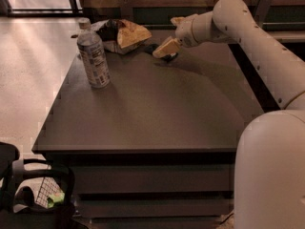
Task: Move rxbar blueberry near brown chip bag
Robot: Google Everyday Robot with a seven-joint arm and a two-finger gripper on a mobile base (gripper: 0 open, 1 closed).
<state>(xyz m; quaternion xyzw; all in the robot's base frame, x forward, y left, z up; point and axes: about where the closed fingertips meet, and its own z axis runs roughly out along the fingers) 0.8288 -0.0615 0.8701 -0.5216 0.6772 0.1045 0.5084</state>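
Camera view looks down on a dark table [152, 113] from its near edge. At the far side lies the brown chip bag [127, 32], crumpled, tan-orange and dark brown. Just to its right a small dark shape, which I take to be the rxbar blueberry [153, 47], sits low at the table surface, close beside the bag. The gripper [167, 48], tan-coloured, hangs open just above the bar's right end, at the tip of a white arm [257, 37] reaching in from the right. The gripper is not clamped on the bar. A clear labelled bottle [94, 56] stands upright at the left, well apart from the bar.

The bar is probably light, flat and fairly stiff, with a slick wrapper. Taking hold across its narrow width, near the middle, seems safest; a hold at one end could let it swing or slip.
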